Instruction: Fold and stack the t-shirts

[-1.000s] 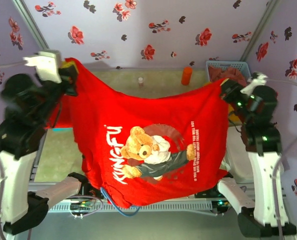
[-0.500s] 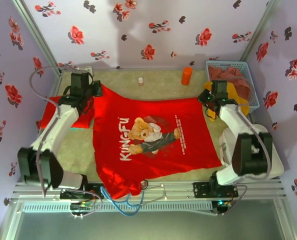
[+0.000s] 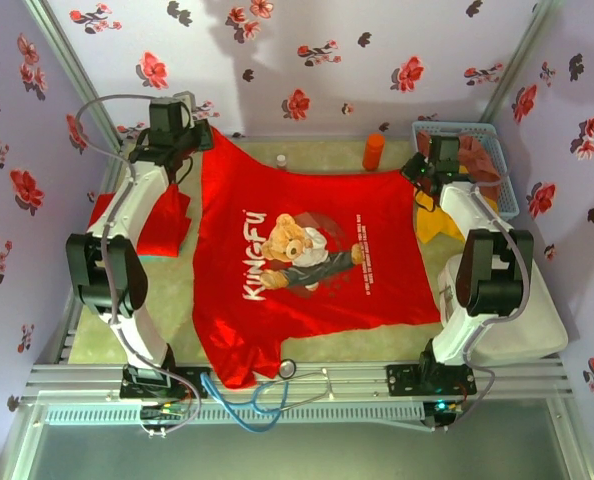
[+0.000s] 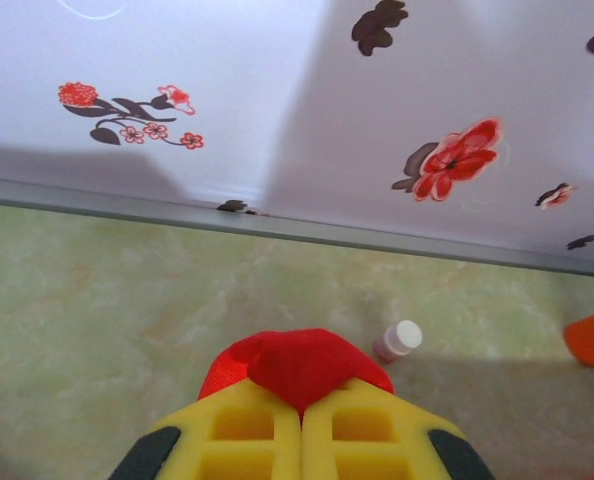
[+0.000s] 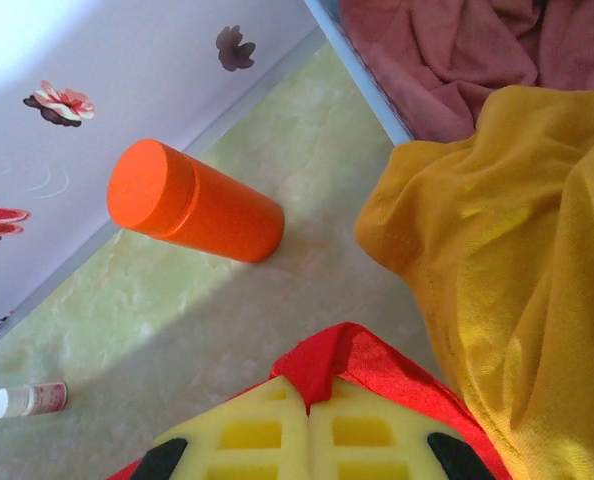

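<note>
Two claws (image 4: pixel 302 415) (image 5: pixel 307 410) on t-shirt (image 3: pixel 307 200) corners

Both arms reach from their bases at the near edge to the far side of the surface, each bent at the elbow, the left arm (image 3: pixel 127 215) along the left side and the right arm (image 3: pixel 477 235) along the right. The left hand (image 3: pixel 195 132) lies at the far left and the right hand (image 3: pixel 417 168) at the far right, well apart. In each wrist view the yellow fingers (image 4: pixel 242 430) are pressed together, pinching an edge of the red t-shirt (image 3: pixel 307 250).
</note>
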`<state>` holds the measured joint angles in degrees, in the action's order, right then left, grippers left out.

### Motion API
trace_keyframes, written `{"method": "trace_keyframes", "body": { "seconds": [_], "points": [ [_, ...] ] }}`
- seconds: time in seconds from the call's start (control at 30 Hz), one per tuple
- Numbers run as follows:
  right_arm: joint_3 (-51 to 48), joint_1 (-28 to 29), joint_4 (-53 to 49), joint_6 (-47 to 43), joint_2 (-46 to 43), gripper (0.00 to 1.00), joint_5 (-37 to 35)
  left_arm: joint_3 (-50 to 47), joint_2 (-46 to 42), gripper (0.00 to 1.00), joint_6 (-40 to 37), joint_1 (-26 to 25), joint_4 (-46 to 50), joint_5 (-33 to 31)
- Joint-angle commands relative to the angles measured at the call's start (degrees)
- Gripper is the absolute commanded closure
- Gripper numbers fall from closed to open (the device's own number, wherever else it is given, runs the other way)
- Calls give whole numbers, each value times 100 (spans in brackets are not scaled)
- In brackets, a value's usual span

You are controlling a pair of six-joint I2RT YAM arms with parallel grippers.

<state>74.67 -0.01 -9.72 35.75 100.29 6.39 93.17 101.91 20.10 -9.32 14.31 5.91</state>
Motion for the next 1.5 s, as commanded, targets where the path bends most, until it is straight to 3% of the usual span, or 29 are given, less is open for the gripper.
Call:
{"method": "trace_keyframes", "body": {
  "seconds": [0.0, 0.3, 0.87, 1.47],
  "points": [
    [107, -24, -476, -243, -45, 100, 132, -241, -292, 100, 296, 44, 230, 226],
    [-317, -38, -1367, -389, -460, 100, 276, -1600, -1503, 100, 1048, 14, 1030, 235],
    [-619, -130, -2283, -630, -831, 100, 166, -2909, -3094, 100, 2003, -184, 2209, 105],
    [-1057, -148, -2096, -647, -806, 100, 107, -3756, -3673, 100, 2442, -181, 2541, 151]
  ]
}}
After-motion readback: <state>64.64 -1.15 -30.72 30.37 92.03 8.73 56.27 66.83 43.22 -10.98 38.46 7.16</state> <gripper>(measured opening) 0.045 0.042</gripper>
